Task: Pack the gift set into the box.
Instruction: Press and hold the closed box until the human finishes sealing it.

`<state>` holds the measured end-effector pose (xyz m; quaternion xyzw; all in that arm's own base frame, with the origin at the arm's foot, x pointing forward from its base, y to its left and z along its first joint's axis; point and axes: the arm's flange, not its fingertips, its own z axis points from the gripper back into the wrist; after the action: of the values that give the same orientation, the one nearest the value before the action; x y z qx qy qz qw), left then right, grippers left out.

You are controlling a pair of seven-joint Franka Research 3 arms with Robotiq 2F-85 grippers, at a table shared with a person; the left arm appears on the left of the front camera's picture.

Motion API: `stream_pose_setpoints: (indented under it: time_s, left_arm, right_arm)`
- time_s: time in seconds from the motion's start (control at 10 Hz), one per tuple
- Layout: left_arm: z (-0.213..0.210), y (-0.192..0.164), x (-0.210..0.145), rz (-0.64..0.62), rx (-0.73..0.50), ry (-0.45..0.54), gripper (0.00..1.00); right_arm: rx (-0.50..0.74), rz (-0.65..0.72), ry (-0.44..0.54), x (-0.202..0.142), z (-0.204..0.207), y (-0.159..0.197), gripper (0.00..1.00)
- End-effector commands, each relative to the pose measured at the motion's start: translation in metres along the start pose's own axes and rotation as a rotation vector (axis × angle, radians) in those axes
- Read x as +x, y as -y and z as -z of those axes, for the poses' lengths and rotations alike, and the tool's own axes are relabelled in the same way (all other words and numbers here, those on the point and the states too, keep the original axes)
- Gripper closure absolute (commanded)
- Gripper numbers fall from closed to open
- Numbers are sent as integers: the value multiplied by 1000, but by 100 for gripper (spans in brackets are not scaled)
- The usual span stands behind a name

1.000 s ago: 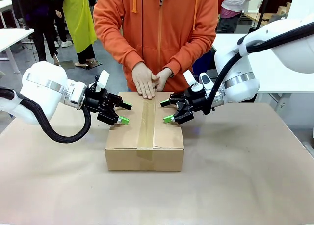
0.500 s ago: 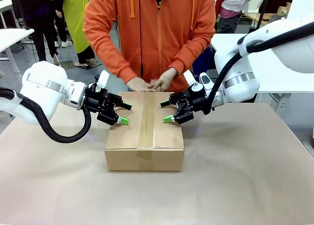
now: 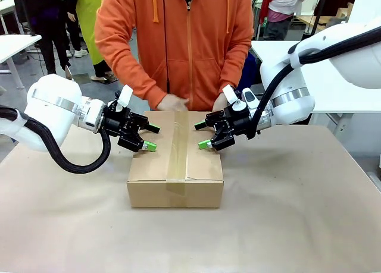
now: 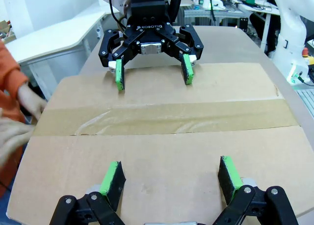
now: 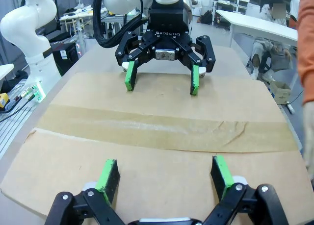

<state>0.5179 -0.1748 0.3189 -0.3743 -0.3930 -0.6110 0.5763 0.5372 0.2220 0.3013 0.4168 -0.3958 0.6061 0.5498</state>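
The box is seen as a plain brown corrugated cardboard carton, set flat on the table near its middle, with a short side turned toward the front camera. Its top flaps are closed and lie level. The centre seam is covered by a strip of brownish packing tape, which is run across the lid and folded down over the near wall. The tape is slightly wrinkled in the wrist views.
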Motion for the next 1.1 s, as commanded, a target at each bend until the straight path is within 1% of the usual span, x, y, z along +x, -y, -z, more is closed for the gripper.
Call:
stream_pose_setpoints:
  time_s: [0.0,0.1,0.2,0.3,0.4,0.5,0.6,0.7,0.8,1.0]
  left_arm:
    - [-36,13,31,39,-19,130,0]
    - [-105,42,68,114,73,274,0]
    - [-146,60,77,136,126,333,0]
    - [-187,79,74,156,197,388,0]
    - [-219,91,58,137,286,424,0]
    - [-243,101,33,92,387,488,0]
    - [-252,105,13,37,462,525,0]
    - [-251,100,-1,-43,500,549,0]
    - [-269,113,37,69,391,469,0]
    - [-269,113,37,69,391,469,0]
  right_arm:
    - [-86,-59,64,30,-34,-20,0]
    - [-172,-141,155,66,-95,-58,0]
    - [-247,-125,193,76,-132,-81,0]
    - [-345,-147,238,77,-169,-105,0]
    - [-494,-176,243,71,-200,-130,0]
    - [-580,-218,280,61,-223,-158,0]
    - [-653,-214,330,52,-234,-169,0]
    - [-729,-181,309,45,-232,-162,0]
    - [-583,-153,298,67,-243,-159,0]
    - [-583,-153,298,67,-243,-159,0]
